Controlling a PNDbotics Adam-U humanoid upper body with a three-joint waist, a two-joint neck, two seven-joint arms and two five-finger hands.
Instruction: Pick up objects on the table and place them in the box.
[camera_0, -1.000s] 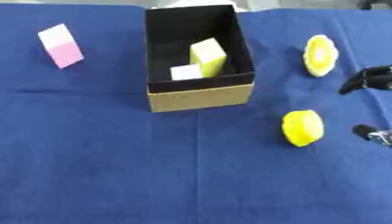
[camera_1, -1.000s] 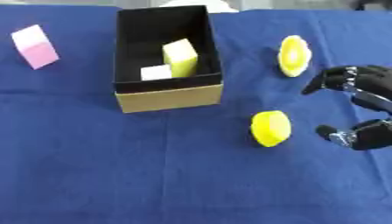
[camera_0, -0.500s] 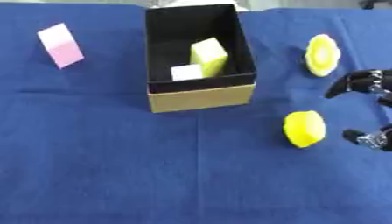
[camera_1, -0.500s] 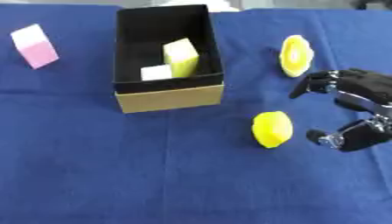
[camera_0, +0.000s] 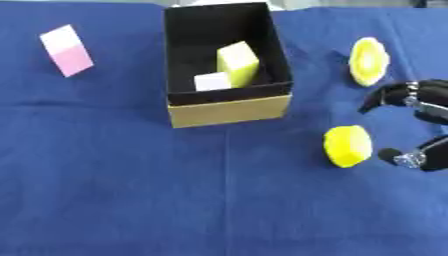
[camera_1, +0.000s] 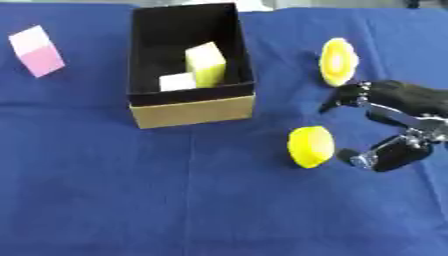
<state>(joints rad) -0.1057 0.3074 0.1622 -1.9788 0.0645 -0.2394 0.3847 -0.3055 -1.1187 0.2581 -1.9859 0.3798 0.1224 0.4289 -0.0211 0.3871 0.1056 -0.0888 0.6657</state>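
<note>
Two things sit inside the open cardboard box (camera_1: 188, 107) at the far middle of the blue counter (camera_1: 175, 200): a yellow-green block (camera_1: 206, 64) standing on end and a small white cube (camera_1: 178, 81) just beside it. Right of the box, the right robot hand (camera_1: 398, 107) has its fingers spread and curved, holding nothing, just beside a round yellow object (camera_1: 311, 146). Another yellow round piece (camera_1: 337, 61) lies farther back. A pink block (camera_1: 37, 51) rests far left.
</note>
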